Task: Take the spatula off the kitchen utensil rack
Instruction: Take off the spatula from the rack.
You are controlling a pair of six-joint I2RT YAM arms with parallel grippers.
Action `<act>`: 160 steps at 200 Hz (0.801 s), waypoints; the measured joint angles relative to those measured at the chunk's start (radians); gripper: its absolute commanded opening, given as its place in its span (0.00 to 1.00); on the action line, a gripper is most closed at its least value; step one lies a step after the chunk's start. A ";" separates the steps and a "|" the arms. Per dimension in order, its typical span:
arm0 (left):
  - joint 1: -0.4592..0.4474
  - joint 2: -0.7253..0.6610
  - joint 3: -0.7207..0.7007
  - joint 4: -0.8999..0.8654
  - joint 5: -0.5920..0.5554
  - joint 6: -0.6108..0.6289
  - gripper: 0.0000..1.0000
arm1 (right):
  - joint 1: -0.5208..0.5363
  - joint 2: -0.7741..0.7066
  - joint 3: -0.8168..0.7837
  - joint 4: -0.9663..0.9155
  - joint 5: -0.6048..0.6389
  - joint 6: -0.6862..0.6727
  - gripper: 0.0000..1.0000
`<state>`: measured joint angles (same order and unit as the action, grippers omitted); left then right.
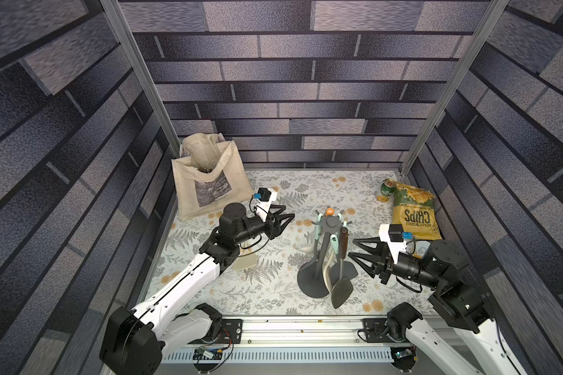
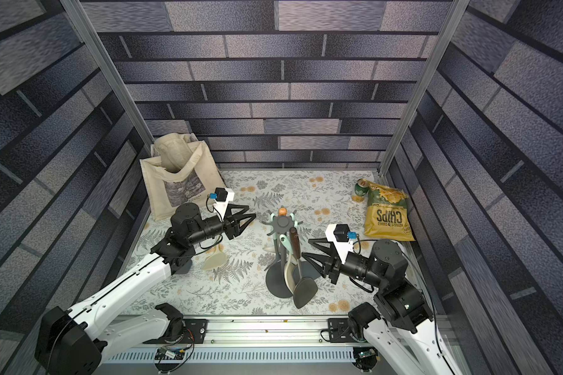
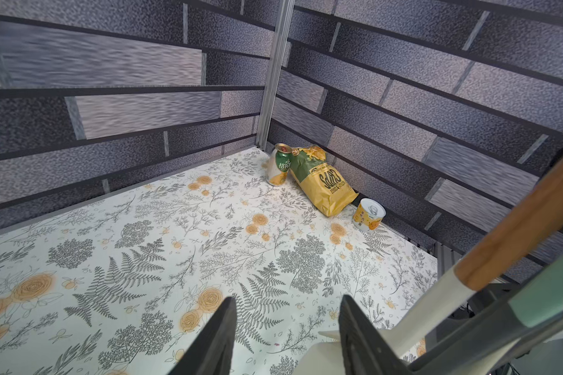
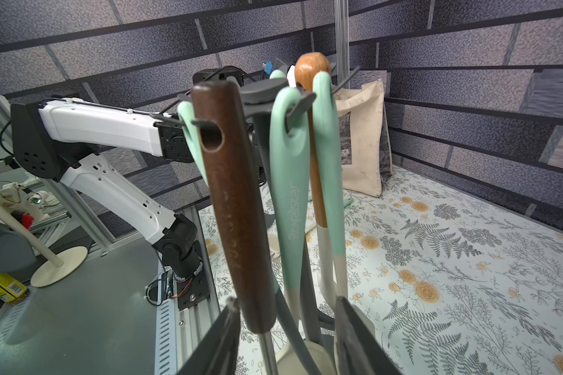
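Our right gripper (image 1: 351, 247) has its jaws partly apart and grips nothing. Its tips sit just beside the brown handle of the spatula (image 1: 343, 243), right of centre in both top views; we cannot tell whether they touch it. In the right wrist view that handle (image 4: 238, 211) hangs in front of the gap between the fingers (image 4: 220, 344).

We see the spatula hanging by the hole in its handle from a hook of the kitchen utensil rack (image 1: 331, 223). Its dark blade is low beside the rack's round base. The rack stands upright, lower centre of the frame, on the floral tablecloth (image 1: 273, 302). Mint-handled utensils (image 4: 290, 201) hang from its other hooks.

Our left gripper (image 1: 290, 219), left of centre, is likewise partly open and empty, apart from the rack.

Further out, a tote bag (image 1: 208, 181) leans at the table's far left. A chips bag (image 1: 415, 211) lies at the far right with a can (image 1: 384, 191) touching it.
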<state>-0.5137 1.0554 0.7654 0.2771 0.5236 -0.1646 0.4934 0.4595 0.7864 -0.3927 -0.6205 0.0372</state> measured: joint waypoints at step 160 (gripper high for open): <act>-0.080 -0.013 0.090 -0.119 0.024 0.073 0.53 | 0.000 0.103 0.066 0.107 -0.072 0.039 0.45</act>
<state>-0.5934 1.0428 0.8558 0.1585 0.5480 -0.0917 0.4934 0.5625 0.8524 -0.2855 -0.6926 0.0761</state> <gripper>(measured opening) 0.533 0.447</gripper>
